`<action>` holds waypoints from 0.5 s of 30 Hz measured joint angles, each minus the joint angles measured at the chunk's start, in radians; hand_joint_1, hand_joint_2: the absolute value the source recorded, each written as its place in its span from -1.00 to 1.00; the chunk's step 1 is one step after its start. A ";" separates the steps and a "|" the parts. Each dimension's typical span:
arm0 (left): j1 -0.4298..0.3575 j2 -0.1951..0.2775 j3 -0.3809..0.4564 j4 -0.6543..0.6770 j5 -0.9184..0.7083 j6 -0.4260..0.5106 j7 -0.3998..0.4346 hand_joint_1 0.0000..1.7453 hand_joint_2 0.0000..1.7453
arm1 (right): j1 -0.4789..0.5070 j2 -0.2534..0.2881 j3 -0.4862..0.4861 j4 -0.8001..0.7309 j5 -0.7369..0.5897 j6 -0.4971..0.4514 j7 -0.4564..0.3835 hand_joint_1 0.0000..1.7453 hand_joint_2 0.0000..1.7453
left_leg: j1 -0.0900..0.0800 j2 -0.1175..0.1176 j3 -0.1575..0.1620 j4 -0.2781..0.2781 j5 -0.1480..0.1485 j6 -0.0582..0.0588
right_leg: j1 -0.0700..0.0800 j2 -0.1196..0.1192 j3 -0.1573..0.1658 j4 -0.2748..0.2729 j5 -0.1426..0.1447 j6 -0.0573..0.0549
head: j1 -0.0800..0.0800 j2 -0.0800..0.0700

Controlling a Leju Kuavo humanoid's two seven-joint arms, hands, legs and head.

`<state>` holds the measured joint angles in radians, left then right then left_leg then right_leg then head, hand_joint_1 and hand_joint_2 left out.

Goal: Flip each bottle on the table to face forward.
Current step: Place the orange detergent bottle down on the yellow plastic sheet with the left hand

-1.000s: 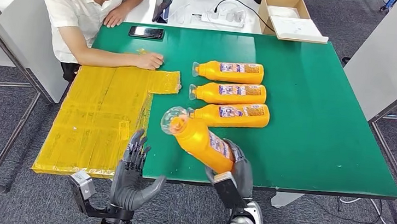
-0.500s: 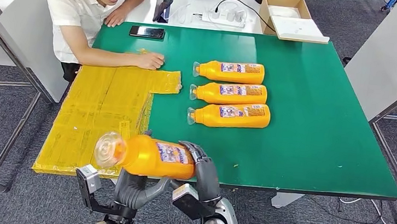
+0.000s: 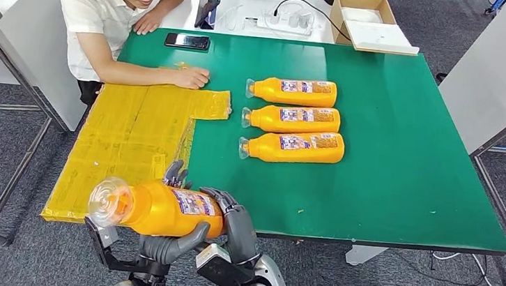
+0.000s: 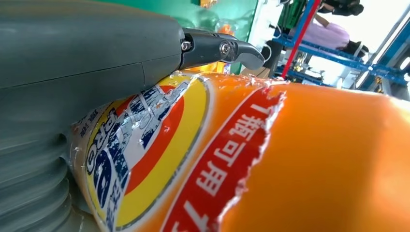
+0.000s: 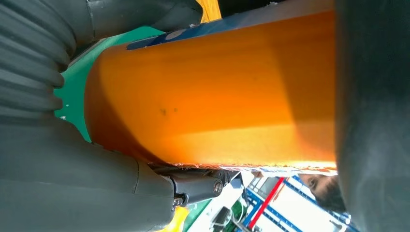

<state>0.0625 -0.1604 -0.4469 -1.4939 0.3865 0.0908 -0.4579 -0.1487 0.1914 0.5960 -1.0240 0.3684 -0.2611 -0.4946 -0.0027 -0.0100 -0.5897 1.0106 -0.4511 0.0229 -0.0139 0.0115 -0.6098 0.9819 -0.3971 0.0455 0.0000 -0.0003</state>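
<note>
Head view bright, even indoor light, sharp all over; soft faint shadows under the three lying bottles (image 3: 292, 121), mild sheen on the yellow taped sheet (image 3: 127, 145). Held bottle (image 3: 160, 209) slightly soft near its clear cap. Left wrist view: background window blown out white, label close up and soft. Right wrist view: bottle smeared, out of focus, overexposed strip beyond.

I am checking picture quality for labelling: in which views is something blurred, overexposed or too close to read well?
Head view: evenly lit and sharp; the held bottle is clear, only its transparent cap slightly soft. Left wrist view: the bottle's label is very close, the background beyond is washed out bright. Right wrist view: the bottle's orange side is smooth and soft-focused, with bright background near the edge.
</note>
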 joint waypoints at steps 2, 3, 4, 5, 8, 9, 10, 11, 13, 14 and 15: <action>0.006 -0.001 0.005 -0.001 0.008 0.009 -0.008 1.00 1.00 | -0.007 0.000 0.009 0.014 -0.013 0.011 0.001 1.00 1.00 | 0.000 0.000 0.000 0.000 0.000 0.000 | 0.000 0.000 0.000 0.000 0.000 0.000 | 0.000 0.000; 0.009 -0.002 0.008 -0.001 0.011 0.013 -0.011 1.00 1.00 | -0.010 0.000 0.012 0.020 -0.018 0.016 0.001 1.00 1.00 | 0.000 0.000 0.000 0.000 0.000 0.000 | 0.000 0.000 0.000 0.000 0.000 0.000 | 0.000 0.000; 0.012 -0.002 0.010 -0.002 0.013 0.017 -0.013 1.00 1.00 | -0.013 0.000 0.016 0.027 -0.022 0.019 0.001 1.00 1.00 | 0.000 0.000 0.000 0.000 0.000 0.000 | 0.000 0.000 0.000 0.000 0.000 0.000 | 0.000 0.000; 0.014 -0.003 0.013 -0.002 0.014 0.019 -0.014 1.00 1.00 | -0.015 0.000 0.019 0.033 -0.025 0.021 0.001 1.00 1.00 | 0.000 0.000 0.000 0.000 0.000 0.000 | 0.000 0.000 0.000 0.000 0.000 0.000 | 0.000 0.000; 0.022 -0.003 0.019 -0.006 0.021 0.028 -0.014 1.00 1.00 | -0.022 0.000 0.029 0.051 -0.036 0.033 0.000 0.93 1.00 | 0.000 0.001 0.000 0.000 0.000 0.000 | 0.000 0.000 -0.001 0.000 0.000 0.000 | 0.000 0.000; 0.025 -0.003 0.021 -0.008 0.024 0.032 -0.014 1.00 1.00 | -0.024 0.000 0.032 0.057 -0.040 0.037 -0.001 0.75 1.00 | 0.000 0.001 0.000 0.000 0.000 0.000 | 0.000 0.000 -0.001 0.000 0.000 0.000 | 0.000 0.000; 0.027 -0.003 0.023 -0.009 0.028 0.035 -0.014 1.00 1.00 | -0.027 0.000 0.035 0.063 -0.043 0.039 -0.003 0.26 1.00 | 0.000 0.001 0.000 0.000 0.000 0.000 | 0.000 0.000 -0.001 0.000 0.000 0.000 | 0.000 0.000; 0.029 -0.004 0.025 -0.010 0.031 0.039 -0.014 1.00 1.00 | -0.029 0.000 0.039 0.069 -0.045 0.040 -0.006 -0.24 1.00 | 0.000 0.001 0.000 0.000 0.000 0.000 | 0.000 0.000 -0.001 0.000 0.000 0.000 | 0.000 0.000; 0.031 -0.005 0.030 -0.014 0.036 0.046 -0.013 1.00 1.00 | -0.029 0.001 0.045 0.079 -0.045 0.037 -0.011 -1.00 0.50 | 0.000 0.000 0.000 0.000 0.000 0.000 | 0.000 0.000 -0.001 0.000 0.000 0.000 | 0.000 0.000; 0.031 -0.005 0.032 -0.016 0.038 0.051 -0.013 1.00 1.00 | -0.028 0.001 0.048 0.083 -0.044 0.035 -0.013 -1.00 0.00 | 0.000 0.000 0.000 0.000 0.000 0.000 | 0.000 0.000 -0.001 0.000 0.000 0.000 | 0.000 0.000; 0.030 -0.006 0.034 -0.018 0.037 0.060 -0.011 1.00 1.00 | -0.026 0.001 0.051 0.087 -0.043 0.032 -0.014 -1.00 -0.50 | 0.000 0.001 0.000 0.000 0.000 0.000 | 0.000 0.000 -0.001 0.000 0.000 0.000 | 0.000 0.000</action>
<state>0.0924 -0.1664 -0.4129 -1.5118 0.4231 0.1507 -0.4685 -0.1751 0.1925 0.6466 -0.9372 0.3259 -0.2293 -0.5090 -0.0027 -0.0095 -0.5900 1.0106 -0.4512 0.0228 -0.0139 0.0116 -0.6107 0.9819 -0.3971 0.0455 -0.0001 -0.0003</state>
